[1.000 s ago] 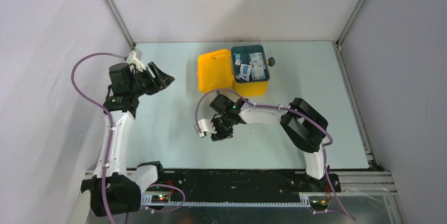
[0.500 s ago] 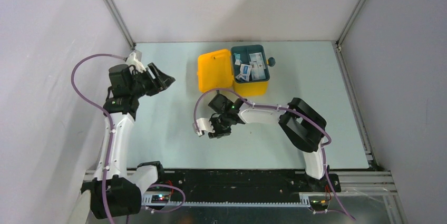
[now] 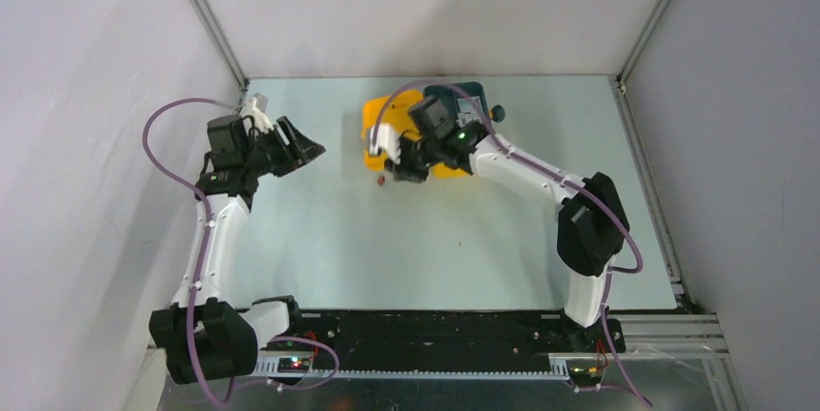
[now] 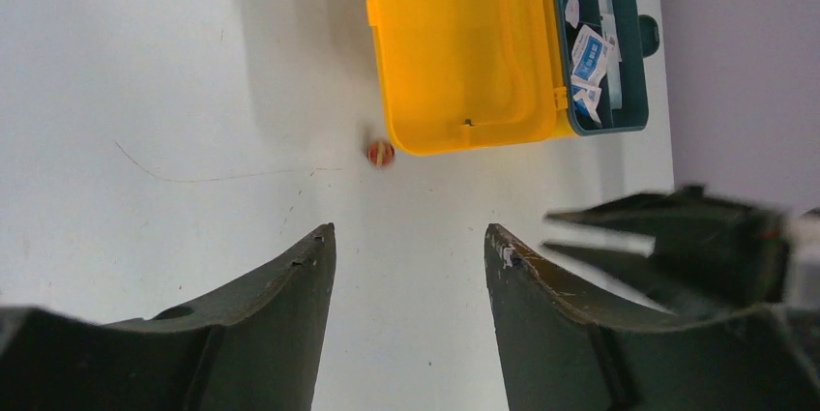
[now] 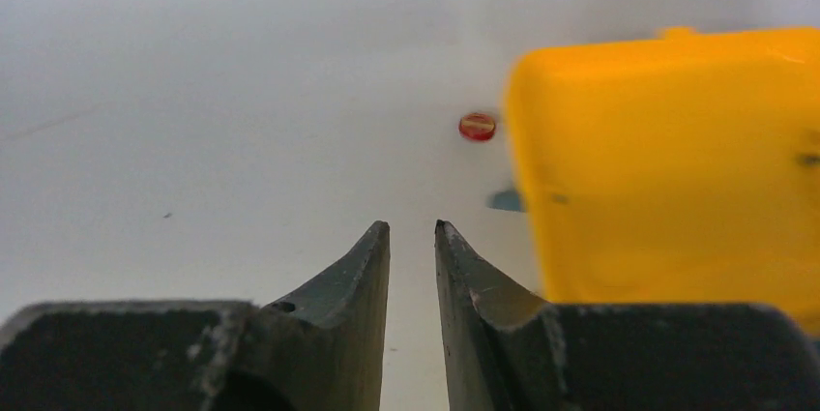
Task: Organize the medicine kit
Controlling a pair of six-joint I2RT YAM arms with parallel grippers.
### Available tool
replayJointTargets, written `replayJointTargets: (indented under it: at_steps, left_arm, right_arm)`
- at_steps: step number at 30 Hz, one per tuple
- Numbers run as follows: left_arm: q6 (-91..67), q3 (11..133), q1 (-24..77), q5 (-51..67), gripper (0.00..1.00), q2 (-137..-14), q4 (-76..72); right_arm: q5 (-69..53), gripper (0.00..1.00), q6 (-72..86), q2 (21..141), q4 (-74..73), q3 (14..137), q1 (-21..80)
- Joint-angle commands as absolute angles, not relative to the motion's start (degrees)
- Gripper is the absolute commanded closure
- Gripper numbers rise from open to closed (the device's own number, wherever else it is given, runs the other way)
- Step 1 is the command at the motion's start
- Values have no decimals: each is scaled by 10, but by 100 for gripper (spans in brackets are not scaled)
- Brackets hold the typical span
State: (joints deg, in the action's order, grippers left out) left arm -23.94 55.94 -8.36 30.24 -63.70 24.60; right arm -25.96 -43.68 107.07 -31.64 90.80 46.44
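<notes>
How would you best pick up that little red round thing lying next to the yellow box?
Probably from straight above, pinching the red round thing across its sides. It is small and sits low on the table, and the yellow box stands close beside it, so the pinch should run parallel to that wall.

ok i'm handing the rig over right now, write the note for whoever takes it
Bright yellow plastic hinged-lid medicine kit: open, lid flat; white-and-teal sachets loose in its dark teal tray.
Left gripper: open, empty, above the table left of the kit.
Right gripper: jaws a slit apart, nothing between them, well above the lid's near edge.
Small red round item lies on the table by the lid's corner.
Done: sachets in tray. Left, probably: red item in, close lid.
</notes>
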Motion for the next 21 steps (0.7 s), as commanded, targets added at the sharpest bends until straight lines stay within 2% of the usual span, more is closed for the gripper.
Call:
replayJointTargets:
  at_steps: [1, 7, 12, 15, 21]
  left_arm:
    - [-218, 586, -89, 321, 37, -643, 256]
    - [-177, 597, -88, 293, 37, -671, 284]
    - [-184, 606, -88, 230, 33, -730, 281]
    - [-209, 638, -87, 211, 30, -832, 269]
    - [-223, 838, -60, 220, 30, -1063, 255]
  right_arm:
    - [-268, 71, -332, 1049, -267, 969, 405]
    - [-275, 66, -339, 1079, -252, 1027, 351]
    - [-268, 61, -305, 1067, -223, 988, 343]
    - [-249, 54, -277, 1055, -203, 963, 340]
    - [-229, 49, -227, 1058, -217, 966, 314]
